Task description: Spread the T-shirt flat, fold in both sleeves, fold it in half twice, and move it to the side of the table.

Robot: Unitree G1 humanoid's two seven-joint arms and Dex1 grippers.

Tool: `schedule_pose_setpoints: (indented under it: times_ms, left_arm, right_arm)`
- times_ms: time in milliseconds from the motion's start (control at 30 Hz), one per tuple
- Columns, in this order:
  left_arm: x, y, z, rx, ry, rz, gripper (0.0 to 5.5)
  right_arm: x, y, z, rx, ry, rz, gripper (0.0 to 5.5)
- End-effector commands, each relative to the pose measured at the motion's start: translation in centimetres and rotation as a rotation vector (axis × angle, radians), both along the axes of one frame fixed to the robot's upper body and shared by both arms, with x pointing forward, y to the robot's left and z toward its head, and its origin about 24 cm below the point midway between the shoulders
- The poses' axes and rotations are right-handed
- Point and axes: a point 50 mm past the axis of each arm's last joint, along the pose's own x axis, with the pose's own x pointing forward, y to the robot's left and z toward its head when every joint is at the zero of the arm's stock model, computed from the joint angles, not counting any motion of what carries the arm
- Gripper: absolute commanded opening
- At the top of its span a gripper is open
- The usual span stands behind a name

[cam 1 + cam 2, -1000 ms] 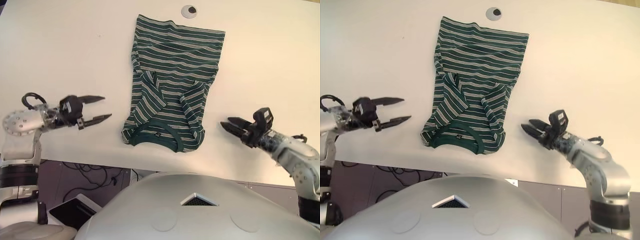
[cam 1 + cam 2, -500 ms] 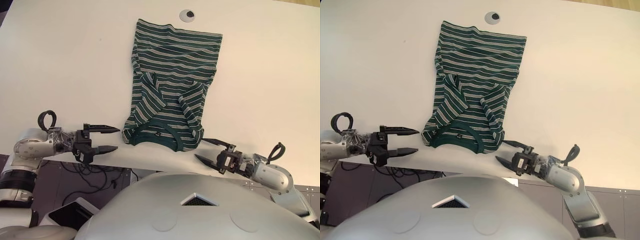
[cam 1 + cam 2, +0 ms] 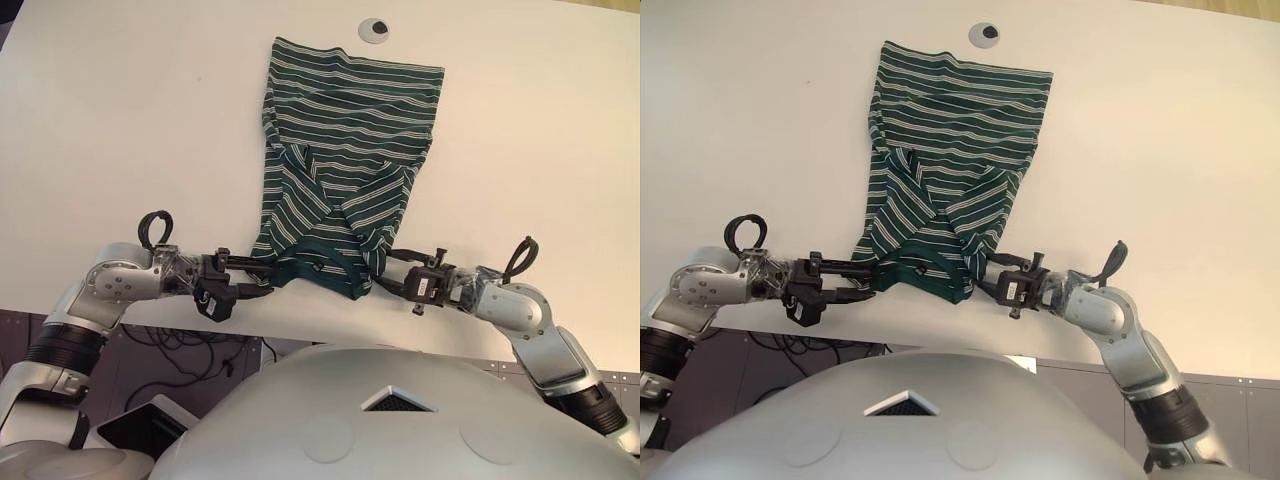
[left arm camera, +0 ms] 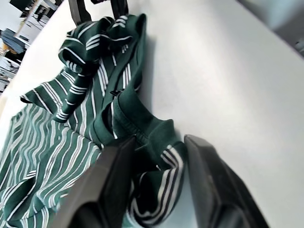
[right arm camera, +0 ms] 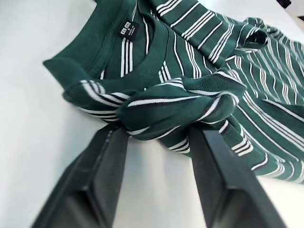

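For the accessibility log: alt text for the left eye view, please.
A green striped T-shirt lies on a white table, sleeves folded in. The left gripper and right gripper sit at its near corners, open fingers straddling bunched fabric.

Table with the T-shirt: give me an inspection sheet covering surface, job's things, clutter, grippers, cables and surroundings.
Surface: pale table, flat.
Job's things: green striped T-shirt lying lengthwise, sleeves folded in, collar towards the near edge, near corners bunched.
Clutter: small round disc just beyond the far hem.
Grippers: left gripper and right gripper both open, each straddling a near corner of the shirt.
Cables: black loop at each wrist; loose cables below the near edge.
Surroundings: grey floor under the table.
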Motion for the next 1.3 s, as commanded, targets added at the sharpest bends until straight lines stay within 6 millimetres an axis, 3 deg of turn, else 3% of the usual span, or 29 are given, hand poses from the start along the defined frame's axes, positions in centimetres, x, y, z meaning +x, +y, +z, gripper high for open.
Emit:
schedule_pose_setpoints:
  times_ms: [33, 200, 333, 400, 467, 500, 533, 633, 767, 867, 967, 1067, 1200, 1300]
  left_arm:
    - [0.7, -0.2, 0.4, 0.033, 0.001, 0.005, 0.98]
    - [1.1, -1.1, 1.7, 0.036, -0.001, -0.026, 0.08]
    - [1.9, -2.0, 3.4, 0.014, 0.176, 0.031, 0.0]
    - [2.0, -2.1, 5.2, -0.061, 0.56, 0.161, 0.0]
    - [0.5, -1.0, 8.8, -0.058, 1.102, 0.104, 0.0]
    - [0.0, -0.6, 10.1, -0.08, 1.277, 0.05, 0.0]
    - [-0.2, -0.3, 10.9, -0.118, 1.377, 0.011, 0.0]
    - [-0.3, 0.1, 11.7, -0.225, 1.45, -0.02, 0.0]
    - [0.1, 0.4, 11.5, -0.28, 1.432, 0.006, 0.0]
    - [3.5, 0.8, 8.9, -0.329, 1.224, 0.25, 0.0]
    - [7.9, 0.4, 6.6, -0.351, 0.974, 0.499, 0.0]
    - [11.1, -0.8, 5.3, -0.381, 0.803, 0.619, 0.0]
    - [13.0, -2.1, 3.3, -0.318, 0.58, 0.691, 0.0]
    - [13.0, -2.0, 2.4, -0.297, 0.541, 0.69, 0.0]
  right_arm:
    - [0.0, -0.6, -1.9, -0.043, 0.014, 0.013, 1.23]
    - [-1.5, -0.4, -2.4, -0.004, 0.015, 0.004, 0.24]
    - [-0.8, -0.1, 0.4, 0.294, 0.262, -0.131, 0.03]
    - [-0.9, -0.3, 2.5, 0.374, 0.451, -0.1, 0.03]
    - [-2.2, -0.8, 4.8, 0.373, 0.658, 0.002, 0.03]
    - [-2.4, -1.3, 5.7, 0.361, 0.733, 0.043, 0.03]
    - [-2.5, -1.9, 6.5, 0.354, 0.808, 0.079, 0.03]
    - [-2.6, -3.3, 8.1, 0.362, 0.966, 0.17, 0.03]
    - [-1.3, -3.8, 9.5, 0.392, 0.978, 0.169, 0.03]
    - [2.5, -3.1, 9.0, 0.395, 0.672, 0.007, 0.03]
    - [6.9, -3.3, 7.1, 0.36, 0.428, -0.204, 0.03]
    - [8.8, -3.3, 5.3, 0.283, 0.308, -0.286, 0.03]
    - [10.8, -3.2, 4.0, 0.235, 0.223, -0.349, 0.03]
    - [12.2, -2.8, 3.8, 0.237, 0.182, -0.381, 0.03]
